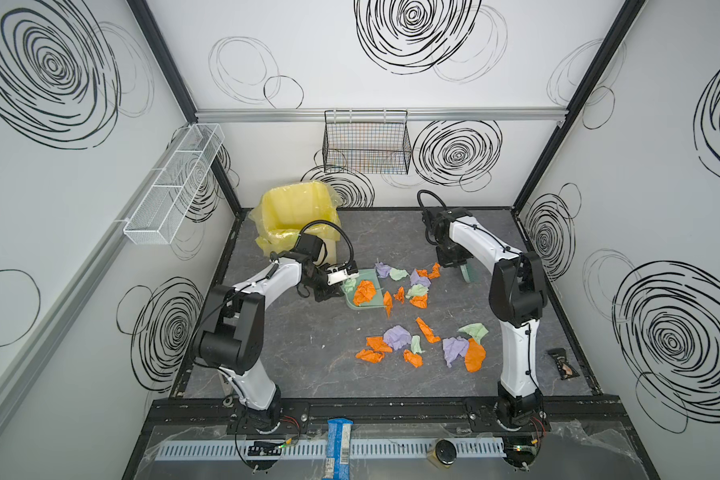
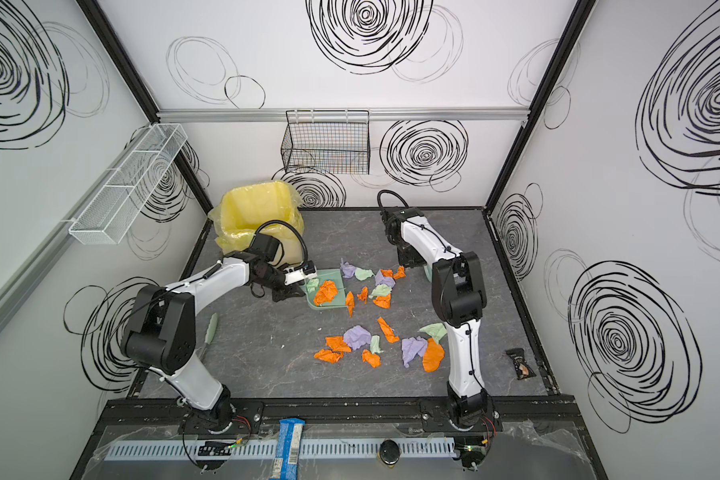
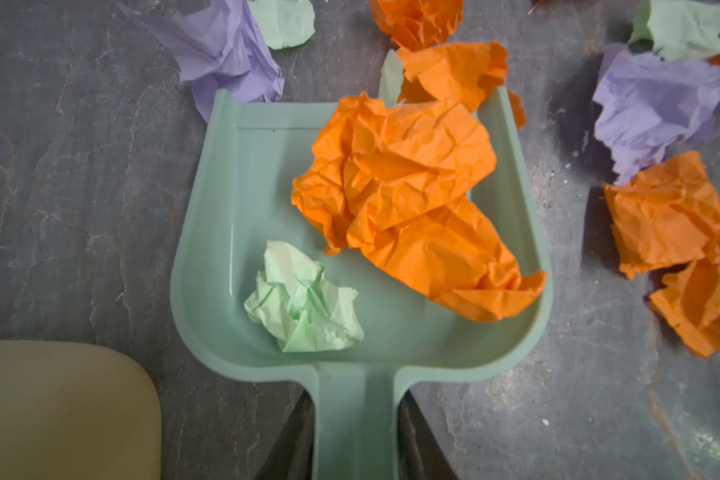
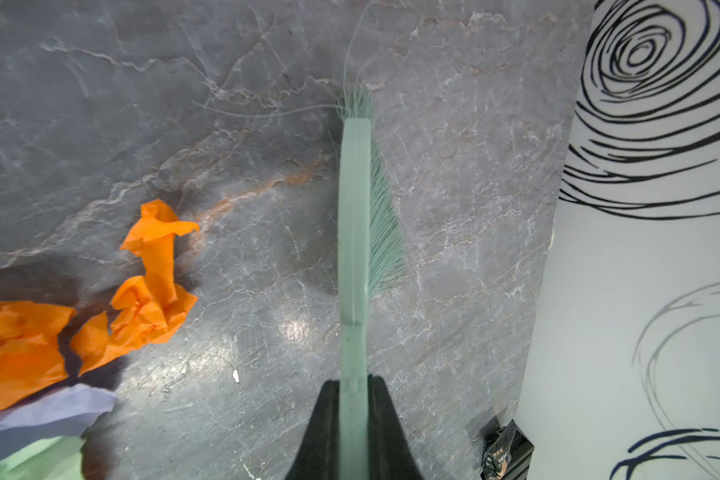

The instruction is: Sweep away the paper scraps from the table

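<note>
Gripping dustpan (image 3: 225,249): left gripper (image 3: 355,444) is clamping its handle.
Brush (image 4: 353,232): right gripper (image 4: 353,403) is squeezing its handle, far right.
Paper scraps (image 3: 391,187): two are lying in dustpan.

We count one dustpan (image 3: 233,208) with two paper scraps (image 3: 391,187) inside it, one orange and one green, four purple ones outside it, one brush (image 4: 353,228), one bin (image 1: 292,208) and two wire baskets (image 1: 366,145).

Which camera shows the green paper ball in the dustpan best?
Left wrist view: the green paper ball sits big and sharp inside the dustpan. Both top views show only a tiny speck; the right wrist view misses it.
</note>
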